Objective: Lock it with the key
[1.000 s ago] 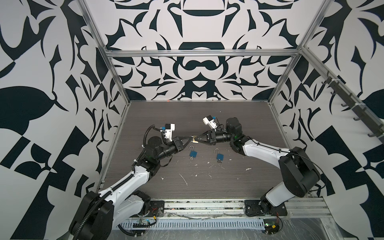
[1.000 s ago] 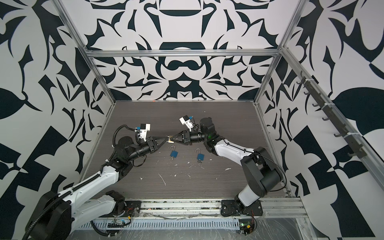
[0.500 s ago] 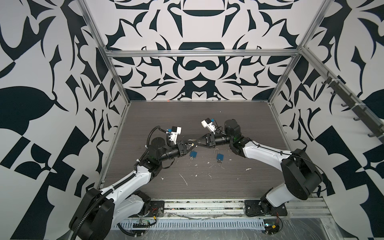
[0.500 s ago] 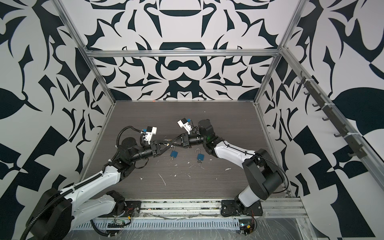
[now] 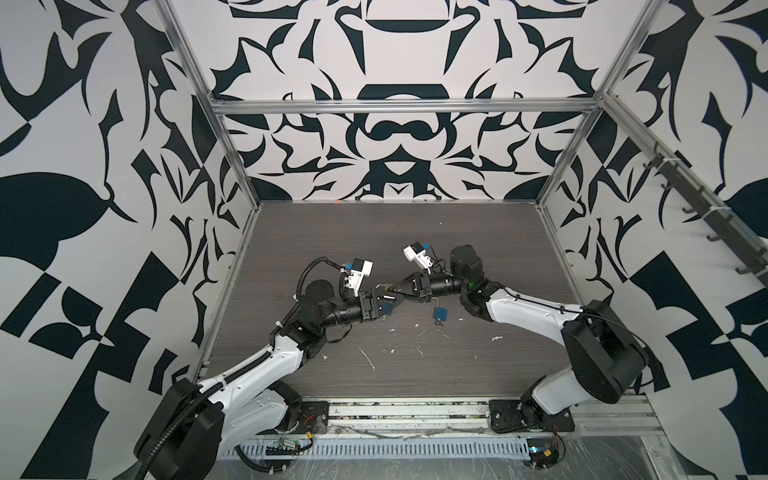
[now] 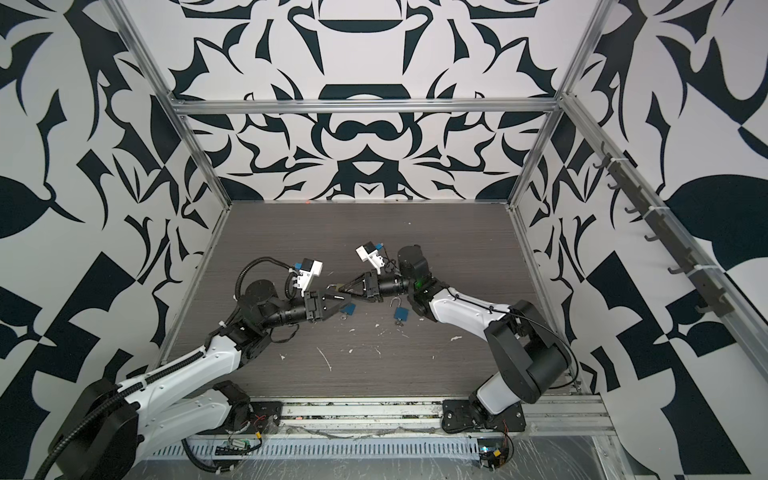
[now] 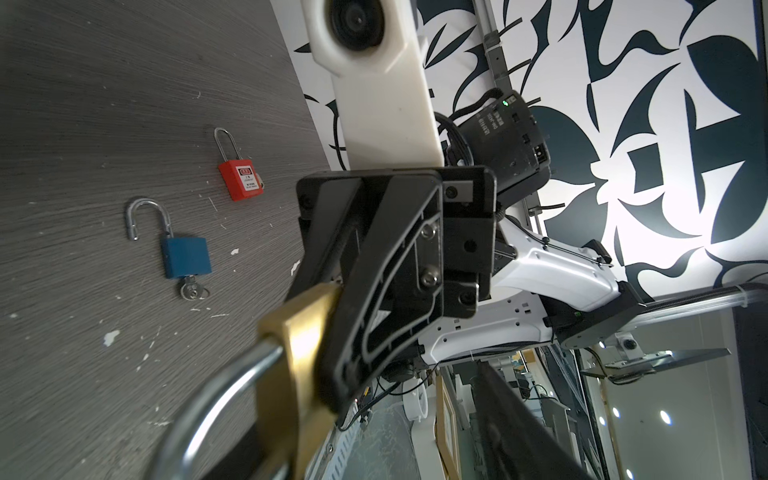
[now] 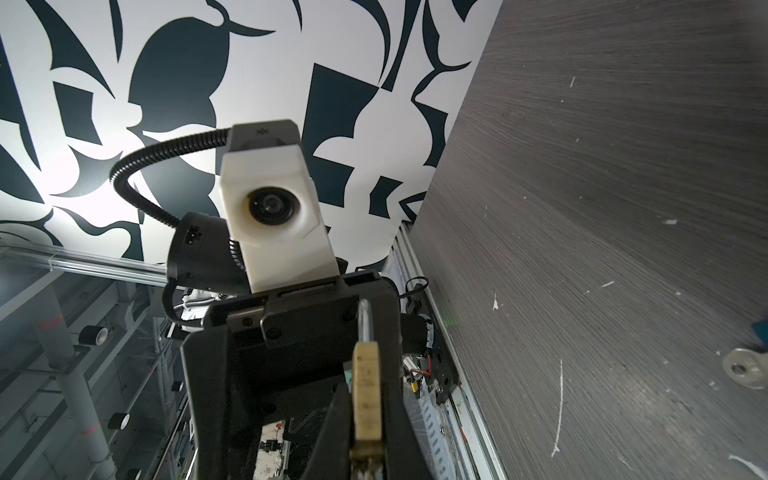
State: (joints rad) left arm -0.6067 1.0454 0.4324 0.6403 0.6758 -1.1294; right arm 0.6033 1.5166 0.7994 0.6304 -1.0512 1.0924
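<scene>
A brass padlock [image 7: 291,353] with a steel shackle [image 7: 216,395] is held in the air at mid-table, and my right gripper [image 8: 365,374] is shut on its body [image 8: 365,399]. In both top views it shows small at the right fingertips [image 5: 388,286] [image 6: 338,286]. A blurred metal piece at the body's keyhole end [image 8: 366,455] may be the key; I cannot tell. My left gripper [image 5: 397,301] [image 6: 347,299] is open just in front of the padlock. One of its fingers [image 7: 511,411] is right by the shackle.
A blue padlock [image 7: 185,259] with an open shackle and a key in it [image 7: 193,291] lies on the table, with a red padlock [image 7: 241,178] beyond. Another blue padlock [image 5: 388,307] lies under my left gripper, its key [image 8: 746,368] beside it. White flecks litter the dark table [image 5: 415,374].
My left gripper was shut tip to tip with the right one; it has opened and moved back toward the arm bases, close by the right fingertips. The right gripper stays shut on the brass padlock.
</scene>
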